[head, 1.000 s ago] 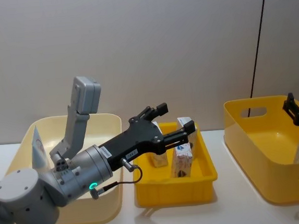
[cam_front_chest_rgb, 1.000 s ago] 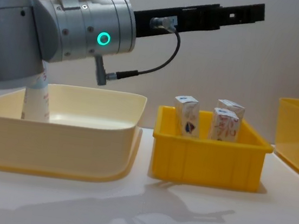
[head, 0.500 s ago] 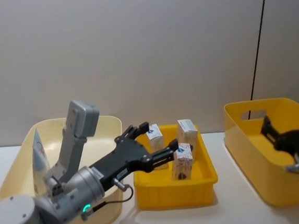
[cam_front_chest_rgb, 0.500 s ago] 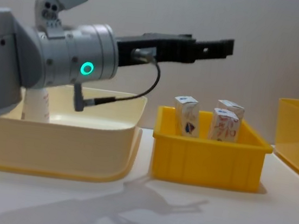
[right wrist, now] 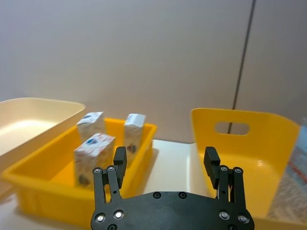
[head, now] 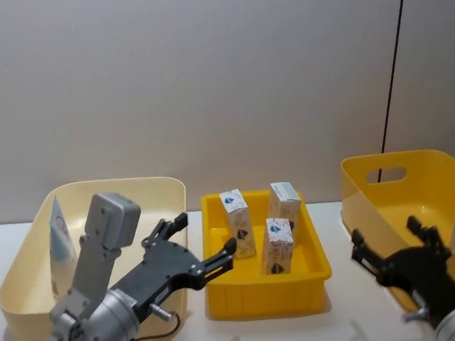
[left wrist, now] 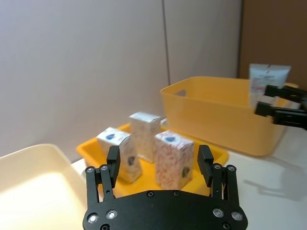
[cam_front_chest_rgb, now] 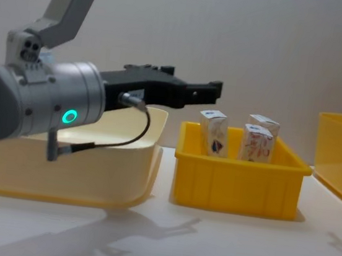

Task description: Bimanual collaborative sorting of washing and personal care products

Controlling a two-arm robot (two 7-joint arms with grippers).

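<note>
The left hand (head: 207,233) hangs over the gap between the cream tub (head: 28,264) and the small yellow tray (head: 270,296). Its two black fingers are spread wide with nothing between them, and they point at the three white cartons standing upright in that tray. In the head view the nearest carton (head: 238,233), at the tray's left, lies just past the lower fingertip. The chest view, looking across, puts the hand higher than the carton tops and mostly to their left, touching none, with the cartons' upper halves rising above the tray rim. A second carton (head: 284,201) stands toward the back, and a third carton (head: 276,246) is nearer the front, close beside it. The right hand (head: 386,236) is low in front of the big yellow tub (head: 374,201), likewise splayed and empty, well apart from the cartons. One pale squeeze tube (head: 58,237) stands at the far left of the cream tub, tapering toward its top. A second tube (left wrist: 268,82) stands in the big yellow tub with its flat crimped end up; from the left wrist it shows with the right hand's fingers across its lower part. The cartons carry red and blue print with a dark blue mark, and the tubes carry dark lines of print, but I can't read any of it. All three containers rest on the white surface (head: 344,324).
</note>
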